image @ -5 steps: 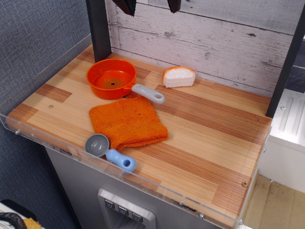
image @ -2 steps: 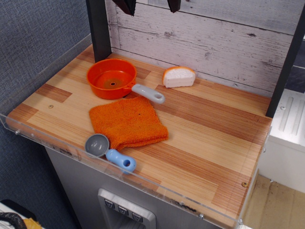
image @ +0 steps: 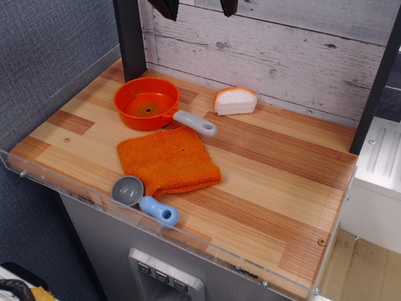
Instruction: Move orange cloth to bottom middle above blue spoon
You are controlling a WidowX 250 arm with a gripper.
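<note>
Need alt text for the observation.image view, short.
An orange cloth lies flat on a wooden table, just behind a blue spoon at the front edge. Behind the cloth sit an orange pan and a slice of bread; the open gripper hangs at the top edge.

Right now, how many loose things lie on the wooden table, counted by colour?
Orange: 2, the orange cloth and the pan
Grey and light blue: 1, the blue spoon
White with a tan crust: 1, the bread slice
Total: 4
</note>
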